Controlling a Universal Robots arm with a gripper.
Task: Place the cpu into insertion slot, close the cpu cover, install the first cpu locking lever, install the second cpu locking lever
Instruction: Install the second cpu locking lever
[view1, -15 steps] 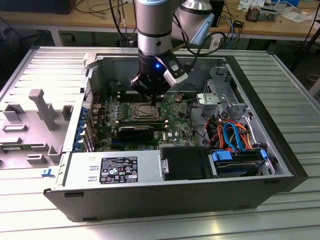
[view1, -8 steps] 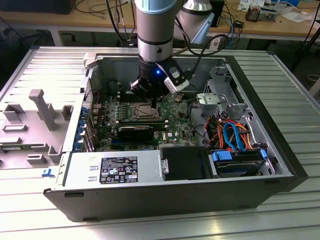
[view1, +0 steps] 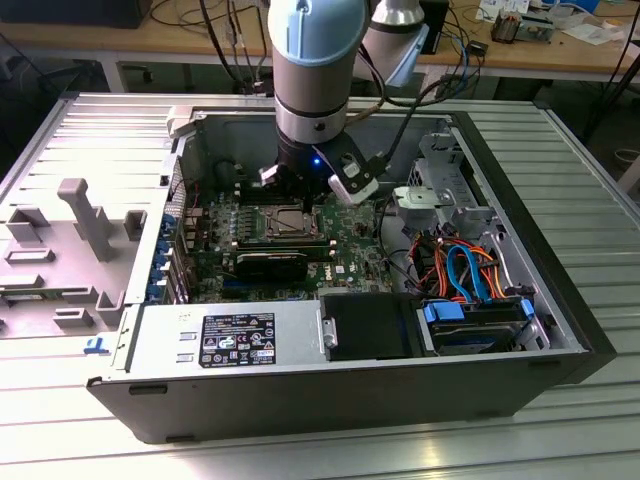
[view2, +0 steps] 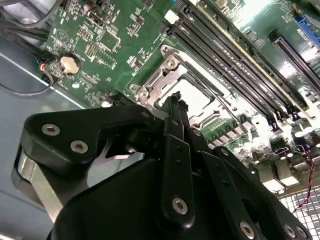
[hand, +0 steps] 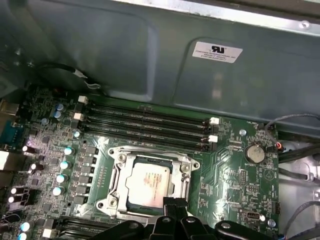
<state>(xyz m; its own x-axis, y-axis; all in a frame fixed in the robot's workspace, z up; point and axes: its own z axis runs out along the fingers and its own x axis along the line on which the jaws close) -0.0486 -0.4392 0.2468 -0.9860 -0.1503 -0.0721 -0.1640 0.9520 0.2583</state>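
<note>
So the cpu (hand: 148, 182) sits flat in the insertion slot (hand: 116, 197), silvery top facing up, mid motherboard (hand: 230, 172) beside the memory slots (hand: 150, 125). The cpu cover (hand: 150, 155) is down around it. The gripper (view2: 175, 97) has its fingers pinched together, empty, tip right over the socket's edge.

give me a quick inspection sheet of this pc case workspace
surface: ribbed metal table carrying an open computer case.
job's things: cpu sits in the insertion slot; cpu cover lies down around it as a frame.
clutter: grey plastic part on the table at the exterior view's left.
claw: claw hangs just above the socket's edge in both wrist views, fingers together, holding nothing.
cables: orange and blue cables in the case at the exterior view's right.
surroundings: wooden bench with wires behind.
</note>
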